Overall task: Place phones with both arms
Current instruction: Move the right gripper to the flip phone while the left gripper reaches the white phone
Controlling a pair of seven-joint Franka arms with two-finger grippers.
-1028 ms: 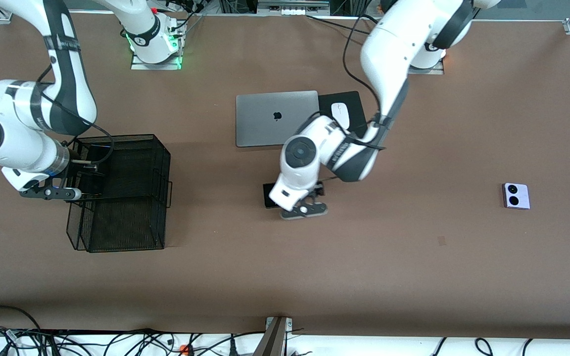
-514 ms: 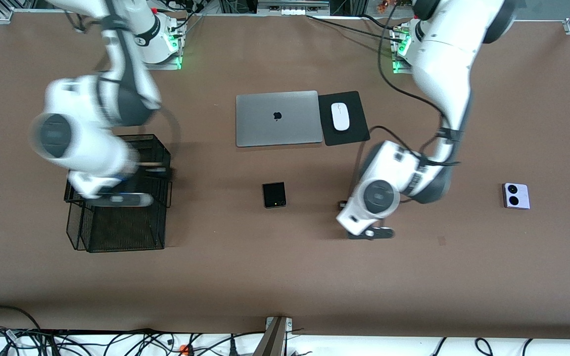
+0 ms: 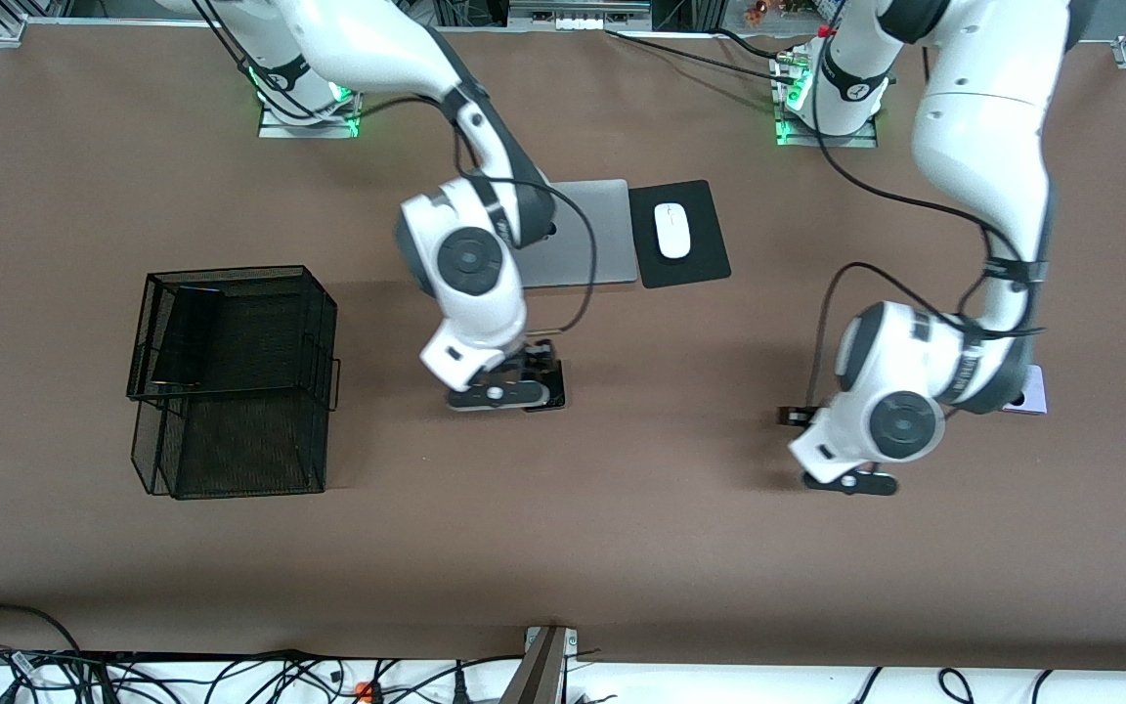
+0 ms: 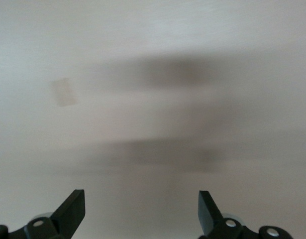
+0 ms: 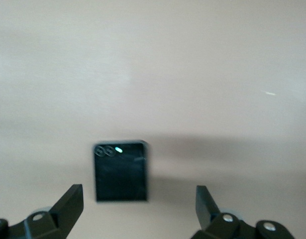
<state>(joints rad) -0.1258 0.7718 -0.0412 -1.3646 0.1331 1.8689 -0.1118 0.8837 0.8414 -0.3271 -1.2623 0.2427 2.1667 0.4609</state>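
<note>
Squarish black phone (image 5: 121, 172) lies flat under our right end effector (image 5: 138, 206), spread & empty, like left end effector (image 4: 142, 209) over bare surface (image 3: 622, 508) — fingers may just skid off its thin edges.

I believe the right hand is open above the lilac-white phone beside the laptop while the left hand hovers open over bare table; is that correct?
Not quite: the phone under the right hand is the squarish black phone, not the lilac-white one, as the right wrist view shows. The lilac-white phone lies toward the left arm's end of the table, mostly hidden by that arm. The rest stands: the left hand is open over bare table.
</note>
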